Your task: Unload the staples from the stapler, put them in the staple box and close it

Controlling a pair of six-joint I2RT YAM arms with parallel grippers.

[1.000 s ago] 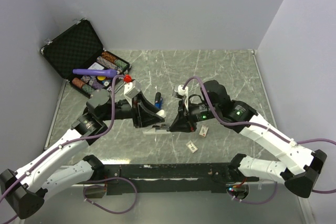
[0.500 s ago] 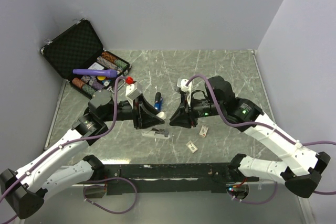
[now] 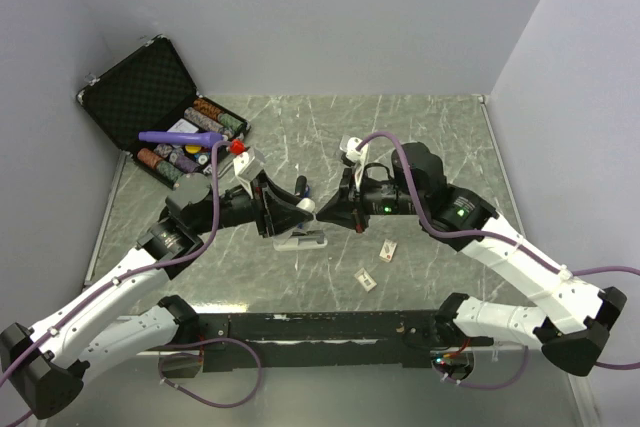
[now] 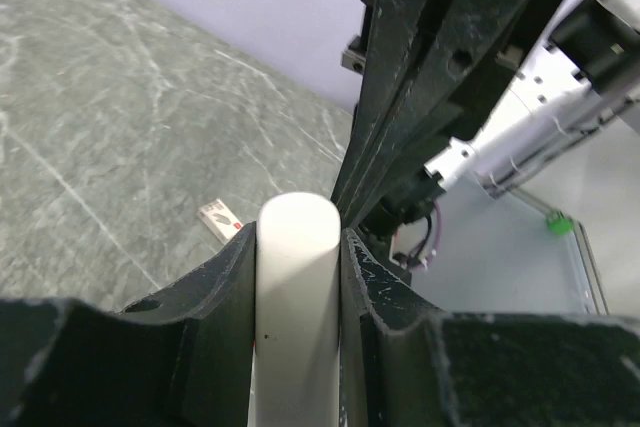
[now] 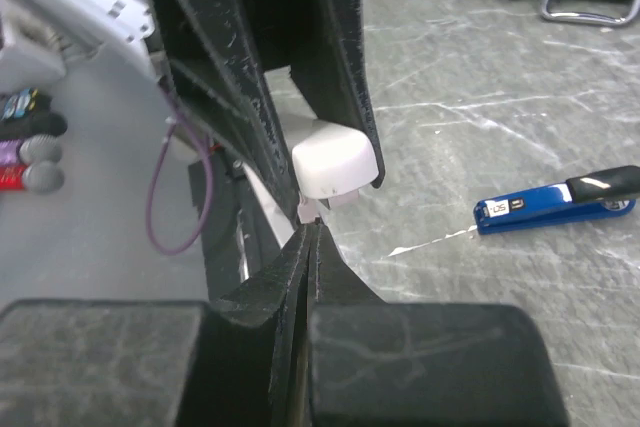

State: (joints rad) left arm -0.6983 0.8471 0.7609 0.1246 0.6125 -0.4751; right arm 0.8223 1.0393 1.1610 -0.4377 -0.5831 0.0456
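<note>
Seen from above, two robot arms meet over the middle of a grey marbled table (image 3: 440, 127), their tips almost touching. The left hand (image 4: 298, 242) is clamped on the stapler, a white bar (image 4: 298, 307). Its two black fingers press against the bar's sides, and the bar's rounded end sticks out past the fingertips. The right hand (image 5: 310, 232) has its fingers pressed together with no gap, and their tip sits right under the bar's end. Whether anything thin is pinched there cannot be told.

A blue thing with a black end lies flat on the table just beyond the two hands, on the side of the back wall. Neither hand touches it. From above, only part of it shows in the gap between the hands.

An open black case (image 3: 150, 97) fills the far left corner, close to the left wall, with its lid tilted back. Rows of coloured chips sit inside it, and a purple tube (image 3: 180, 137) lies across them. Two small white tags (image 3: 387, 250) lie on the table nearer than the right hand, well apart from the blue thing.

Pale walls close the table on the left, back and right. A broad stretch of bare table runs from the right arm to the back and right walls. A black rail (image 3: 330, 327) carrying both arm bases lines the near edge.
</note>
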